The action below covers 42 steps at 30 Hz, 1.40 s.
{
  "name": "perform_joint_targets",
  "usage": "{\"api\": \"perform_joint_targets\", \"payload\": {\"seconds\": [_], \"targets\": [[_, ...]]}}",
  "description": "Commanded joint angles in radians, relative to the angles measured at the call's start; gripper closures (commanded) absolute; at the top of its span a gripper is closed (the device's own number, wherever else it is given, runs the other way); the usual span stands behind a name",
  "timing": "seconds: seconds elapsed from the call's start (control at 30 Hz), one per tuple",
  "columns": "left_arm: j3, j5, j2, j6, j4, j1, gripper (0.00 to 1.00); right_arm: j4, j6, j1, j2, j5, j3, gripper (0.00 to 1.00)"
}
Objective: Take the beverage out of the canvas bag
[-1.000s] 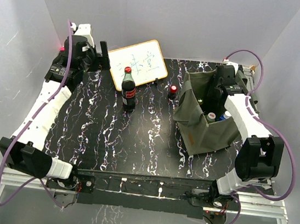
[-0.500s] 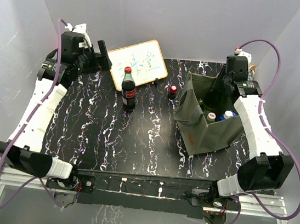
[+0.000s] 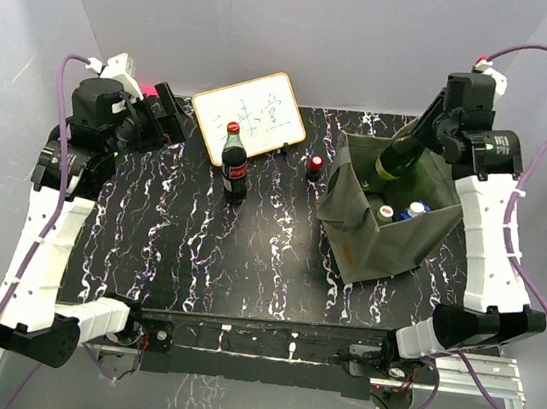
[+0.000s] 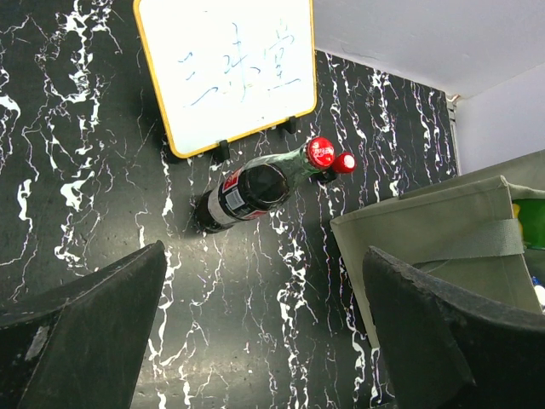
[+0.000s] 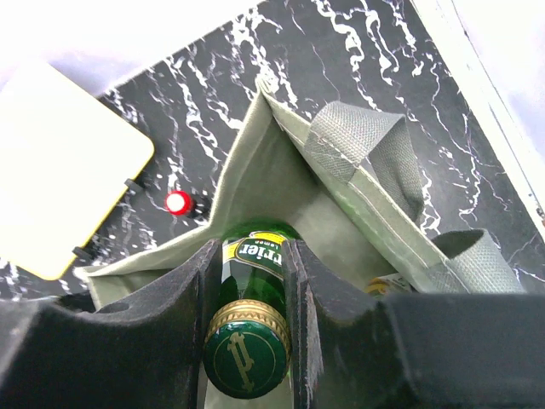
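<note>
The olive-green canvas bag (image 3: 380, 241) stands open at the right of the table; it also shows in the right wrist view (image 5: 271, 162) and the left wrist view (image 4: 434, 243). My right gripper (image 3: 426, 136) is shut on the neck of a green glass Perrier bottle (image 3: 399, 158) and holds it tilted in the bag's opening. In the right wrist view the fingers (image 5: 179, 298) clamp the bottle (image 5: 254, 252) just below its gold-banded cap. My left gripper (image 3: 170, 110) is open and empty, high over the table's far left (image 4: 264, 256).
A cola bottle (image 3: 234, 164) with a red cap stands mid-table, seen also in the left wrist view (image 4: 243, 192). A small red-capped bottle (image 3: 315, 166) stands left of the bag. A whiteboard (image 3: 250, 113) leans at the back. Two capped bottles (image 3: 385, 212) remain in the bag.
My right arm has risen and drawn the green bottle partly out of the bag. My left arm has lifted and swung back to the left, still open.
</note>
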Motion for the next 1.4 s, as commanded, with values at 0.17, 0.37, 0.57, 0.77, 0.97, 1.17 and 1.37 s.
{"api": "perform_joint_targets", "payload": {"seconds": [0.17,0.37,0.57,0.77,0.97,1.17,1.37], "targets": [[-0.007,0.055,-0.003,0.009,0.014,-0.004,0.03,-0.041,0.168,-0.007,0.006,-0.051,0.336,0.92],[0.002,0.072,0.01,0.014,0.022,-0.003,0.03,-0.068,0.229,-0.006,0.008,-0.135,0.449,0.92],[0.014,0.071,0.023,0.03,0.018,-0.004,0.03,0.031,0.246,-0.007,0.012,-0.369,0.438,0.92],[0.02,0.073,0.04,0.035,0.027,-0.004,0.03,0.137,0.199,-0.003,0.048,-0.633,0.372,0.92],[0.024,0.064,0.059,0.039,0.04,-0.003,0.03,0.165,0.109,0.201,0.105,-0.63,0.346,0.92],[0.051,0.045,0.081,0.058,0.038,-0.005,0.03,0.256,0.06,0.512,0.1,-0.412,0.129,0.92],[0.055,-0.015,0.065,0.096,0.005,-0.003,0.03,0.44,-0.023,0.757,0.084,-0.155,-0.184,0.92]]}}
